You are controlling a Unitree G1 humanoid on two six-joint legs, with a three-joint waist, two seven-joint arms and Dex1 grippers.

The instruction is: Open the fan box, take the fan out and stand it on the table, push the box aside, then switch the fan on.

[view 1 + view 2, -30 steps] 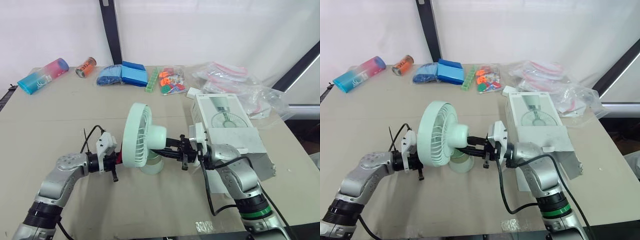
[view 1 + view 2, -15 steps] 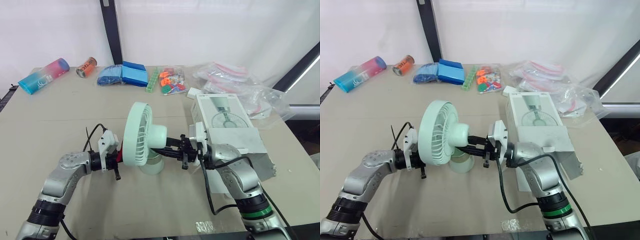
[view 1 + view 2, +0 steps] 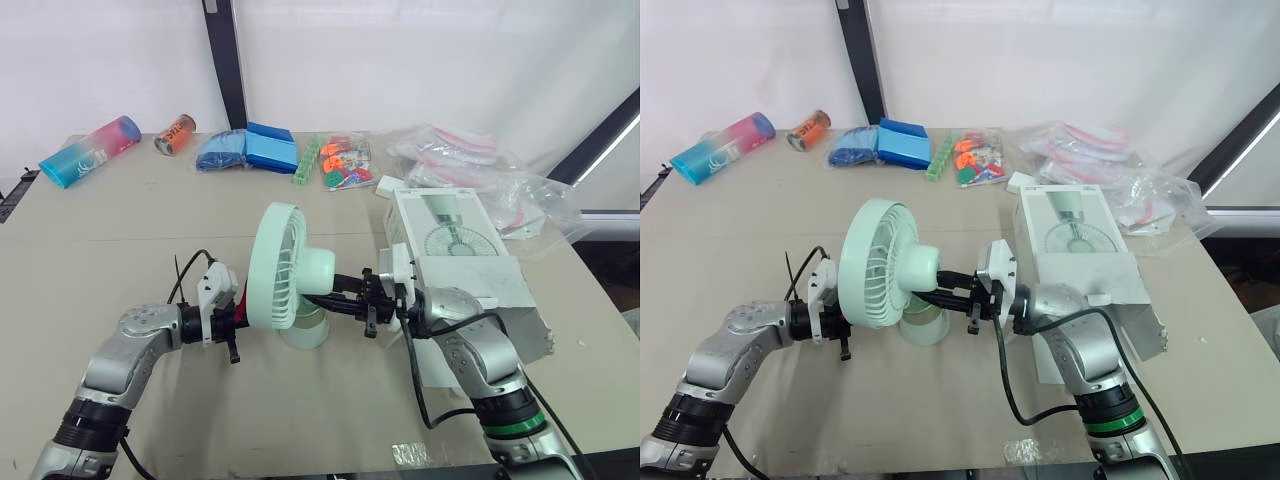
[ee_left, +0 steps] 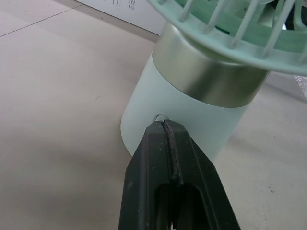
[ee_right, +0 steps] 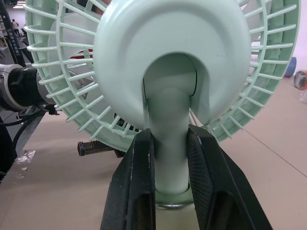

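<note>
bare matte table point(image 3: 130, 230) lies open on the left arm's side, out to its left edge. the left gripper point(image 4: 165, 127), black fingers pressed together, touches its tip to the frosted round base point(image 4: 192, 129) of the mint fan point(image 3: 290, 280), below a brushed metal band. the right gripper point(image 5: 170, 143) clamps the fan's smooth neck. the fan stands upright mid-table, its ribbed grille hiding the left fingertips from the head views. the white box point(image 3: 460, 260) lies just right of it, partly behind the right arm. crinkled clear bags point(image 3: 520, 190) and a bottle point(image 3: 88, 151) line the far edge.
</note>
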